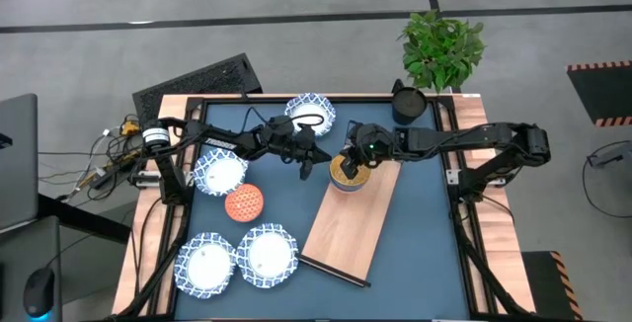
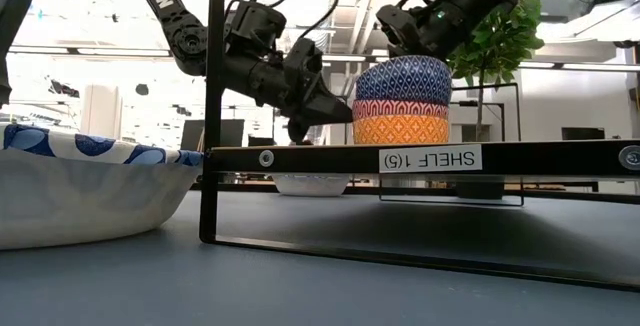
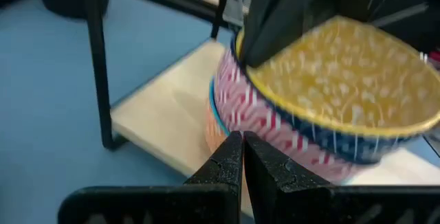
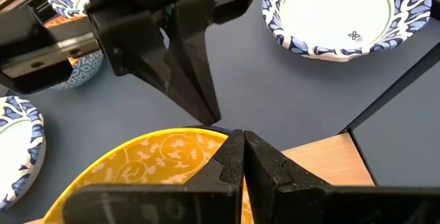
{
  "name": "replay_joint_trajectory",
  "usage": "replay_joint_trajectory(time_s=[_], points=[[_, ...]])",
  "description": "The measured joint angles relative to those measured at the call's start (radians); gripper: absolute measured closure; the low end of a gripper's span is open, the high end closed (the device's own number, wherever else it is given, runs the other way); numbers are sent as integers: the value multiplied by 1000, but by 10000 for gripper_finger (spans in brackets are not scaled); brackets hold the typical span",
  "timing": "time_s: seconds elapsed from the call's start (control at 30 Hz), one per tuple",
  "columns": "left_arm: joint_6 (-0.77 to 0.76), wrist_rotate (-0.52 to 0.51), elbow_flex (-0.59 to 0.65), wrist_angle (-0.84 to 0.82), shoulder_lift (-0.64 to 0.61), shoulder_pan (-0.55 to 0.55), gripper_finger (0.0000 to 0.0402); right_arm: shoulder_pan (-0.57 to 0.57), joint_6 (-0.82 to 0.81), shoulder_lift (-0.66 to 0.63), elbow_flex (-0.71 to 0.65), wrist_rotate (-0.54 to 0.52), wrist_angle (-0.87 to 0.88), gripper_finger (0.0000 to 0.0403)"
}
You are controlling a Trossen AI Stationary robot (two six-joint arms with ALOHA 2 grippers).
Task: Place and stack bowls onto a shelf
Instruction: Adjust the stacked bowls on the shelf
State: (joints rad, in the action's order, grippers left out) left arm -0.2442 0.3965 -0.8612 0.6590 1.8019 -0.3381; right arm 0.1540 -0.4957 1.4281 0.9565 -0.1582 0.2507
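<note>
Up close in the low view sits a wide white bowl (image 2: 85, 181) with a blue rim, resting on the table (image 2: 330, 266). Past it stands the shelf (image 2: 420, 158), a long wood board on a thin black frame.

On the far end of the shelf stands a small stack of bowls. A blue bowl with a yellow inside (image 2: 404, 78) sits in a red bowl, which sits in an orange one (image 2: 402, 129). The top bowl looks tipped a little in the left wrist view, so it may not be sitting flat.

The right gripper (image 4: 236, 157) hangs just over the yellow inside of the top bowl, with its two fingers pressed together and holding the bowl's rim. The left gripper (image 3: 242, 157) is just beside the stack on its left, fingers also pressed together, tip very near the bowl's side.

Both grippers are crowded around one small stack, and that is the danger. If the left one pushes in, it could shove the stack along the board or knock the top bowl off. If the right one drops, it could press the rim and tip the bowl. The two arms could also bump each other.

More bowls wait on the table on the left: three more wide white ones (image 1: 219, 173) and a red-orange one (image 1: 244, 203).
</note>
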Motion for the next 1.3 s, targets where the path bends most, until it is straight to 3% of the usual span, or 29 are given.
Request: replay_joint_trajectory(time_s=[0.43, 0.93, 1.17, 1.3], points=[[-1, 48, 0, 44, 0, 0, 401, -1, -1, 0, 0, 3, 4, 372], [7, -26, 0, 129, 0, -9, 402, -1, -1, 0, 0, 3, 5, 372], [23, 98, 0, 182, 0, -18, 402, -1, -1, 1, 0, 3, 6, 372], [27, 116, 0, 180, 0, -20, 402, -1, -1, 0, 0, 2, 5, 372]])
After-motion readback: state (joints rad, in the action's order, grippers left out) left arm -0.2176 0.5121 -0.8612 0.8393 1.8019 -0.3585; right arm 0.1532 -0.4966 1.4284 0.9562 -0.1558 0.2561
